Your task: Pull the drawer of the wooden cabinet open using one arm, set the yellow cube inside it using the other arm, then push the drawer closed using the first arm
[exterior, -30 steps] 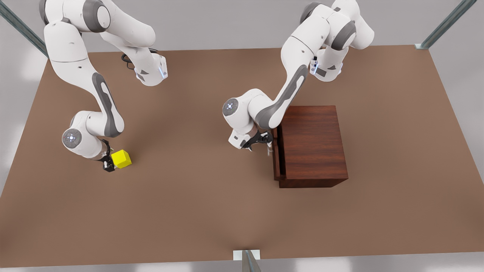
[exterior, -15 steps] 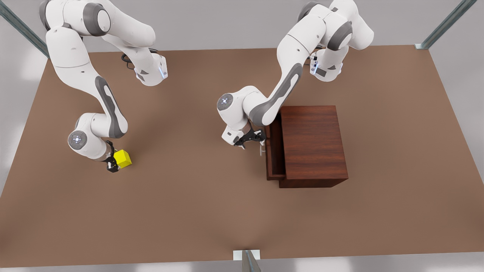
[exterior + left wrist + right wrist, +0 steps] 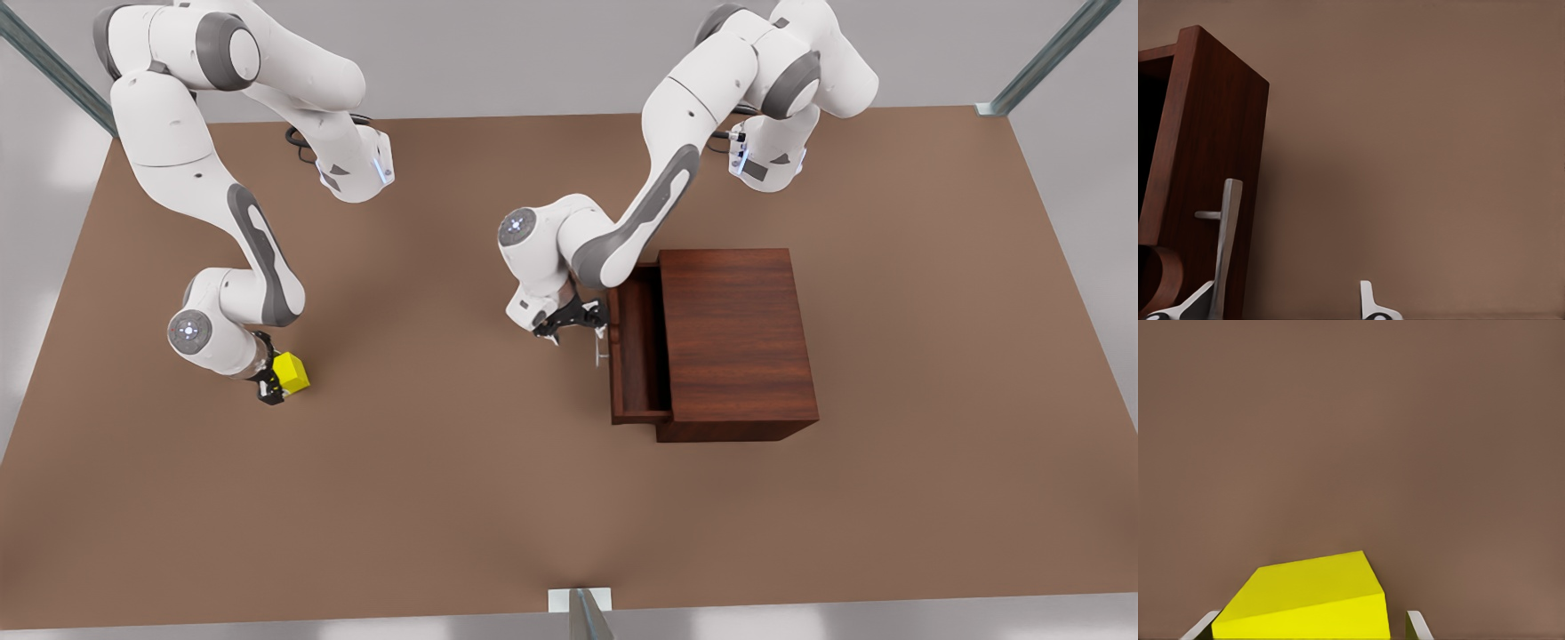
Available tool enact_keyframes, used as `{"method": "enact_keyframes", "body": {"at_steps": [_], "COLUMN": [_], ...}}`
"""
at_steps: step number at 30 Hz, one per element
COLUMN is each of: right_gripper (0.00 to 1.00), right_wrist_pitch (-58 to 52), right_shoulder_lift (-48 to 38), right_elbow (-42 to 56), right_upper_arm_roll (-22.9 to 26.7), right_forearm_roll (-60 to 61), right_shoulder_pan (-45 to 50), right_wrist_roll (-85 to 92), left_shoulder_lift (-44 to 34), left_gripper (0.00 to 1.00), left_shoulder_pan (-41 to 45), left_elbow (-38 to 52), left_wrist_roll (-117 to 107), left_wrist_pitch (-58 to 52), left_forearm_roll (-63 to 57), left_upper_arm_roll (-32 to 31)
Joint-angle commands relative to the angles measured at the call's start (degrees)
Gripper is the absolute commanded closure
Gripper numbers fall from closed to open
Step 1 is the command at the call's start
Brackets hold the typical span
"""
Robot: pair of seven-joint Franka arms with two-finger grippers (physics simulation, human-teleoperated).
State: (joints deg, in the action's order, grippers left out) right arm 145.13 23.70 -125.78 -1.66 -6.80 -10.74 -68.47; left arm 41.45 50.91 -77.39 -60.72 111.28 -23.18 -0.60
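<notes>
Your drawer (image 3: pixel 638 348) stands partly pulled out of the cabinet (image 3: pixel 736 342), which sits on the table (image 3: pixel 444 498) right of centre in the front view, nearer that view's right edge than its left. The drawer juts toward the table's middle, its inside bare, and its silver handle (image 3: pixel 597 347) faces your left gripper (image 3: pixel 580 324), which is at the handle. In the left wrist view the handle (image 3: pixel 1226 247) lies against one finger (image 3: pixel 1195 303) while the other finger (image 3: pixel 1368 301) stands well apart from it, so you cannot tell there whether the grip is clenched on the bar. Your cube (image 3: pixel 292 372) rests near the table's left edge in the front view, well apart from the cabinet. Your right gripper (image 3: pixel 277 384) is down at the cube; in the right wrist view the cube (image 3: pixel 1308 600) sits between the two fingertips (image 3: pixel 1417 627), which flank its sides, though you cannot tell if they press on it.
</notes>
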Motion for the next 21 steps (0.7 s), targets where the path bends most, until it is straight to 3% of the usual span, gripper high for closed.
{"method": "enact_keyframes", "body": {"at_steps": [1,12,21], "right_gripper": [0.0,0.03,0.19], "right_wrist_pitch": [0.24,1.38,1.2], "right_shoulder_lift": [0.03,0.91,0.47], "right_elbow": [0.1,0.1,0.1], "right_upper_arm_roll": [-0.36,-0.53,-0.53], "right_forearm_roll": [0.03,0.03,0.03], "right_shoulder_pan": [0.02,0.02,-0.69], "right_wrist_roll": [-0.79,-1.23,-1.67], "left_shoulder_lift": [-0.06,0.29,-0.41], "left_gripper": [0.0,0.0,0.0], "left_shoulder_pan": [0.15,0.94,2.43], "left_elbow": [0.05,0.93,1.72], "left_wrist_roll": [-1.33,-2.12,-2.3], "left_wrist_pitch": [0.07,0.07,-2.82], "left_forearm_roll": [-0.03,0.06,-0.03], "left_upper_arm_roll": [-0.02,-0.02,0.07]}}
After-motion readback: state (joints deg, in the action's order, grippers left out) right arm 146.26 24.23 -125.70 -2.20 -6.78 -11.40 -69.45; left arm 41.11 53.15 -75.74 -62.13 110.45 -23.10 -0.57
